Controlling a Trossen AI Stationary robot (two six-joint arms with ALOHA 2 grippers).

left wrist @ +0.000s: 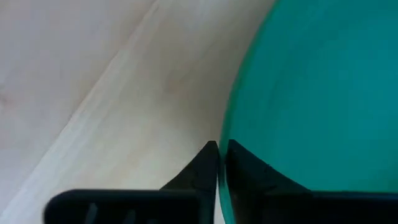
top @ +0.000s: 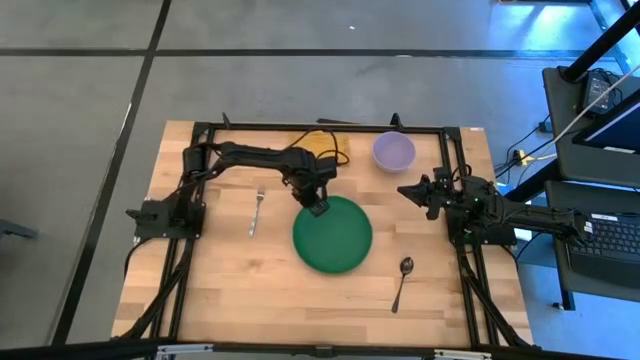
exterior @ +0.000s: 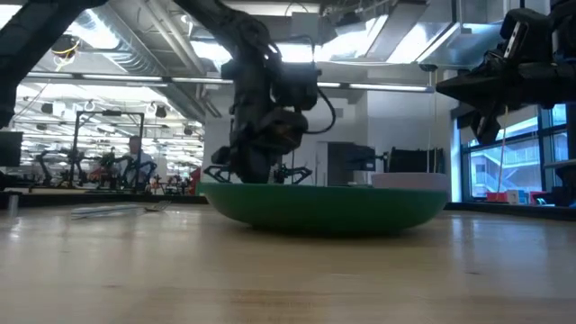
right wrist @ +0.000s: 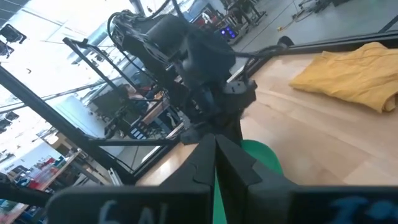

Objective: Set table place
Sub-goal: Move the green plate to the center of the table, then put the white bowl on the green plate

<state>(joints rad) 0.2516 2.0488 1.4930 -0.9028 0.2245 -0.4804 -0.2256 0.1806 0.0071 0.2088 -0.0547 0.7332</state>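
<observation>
The round green plate (top: 333, 235) lies near the middle of the light-wood table (top: 220, 290). My left gripper (top: 318, 207) stands at the plate's far left rim, shut on it. The metal fork (top: 256, 213) lies flat to the plate's left. The dark-bowled spoon (top: 402, 280) lies flat near the plate's right. The pale lilac bowl (top: 394, 151) stands on its base at the far right. My right gripper (top: 405, 190) is shut and empty, held above the table between the bowl and the plate's right side. My left gripper pinches the plate's rim (left wrist: 222, 134) at its far left side between its two fingers, one finger over the plate's inside and one outside the rim. The fingers come from above, slanting down. In the low view the plate's underside (exterior: 324, 225) rests on the table.
A folded yellow cloth (top: 325, 143) lies at the table's far edge behind the left arm; it also shows in the right wrist view (right wrist: 351, 78). The black frame (top: 330, 127) runs along the far edge and both sides. Bare wood lies along the near edge.
</observation>
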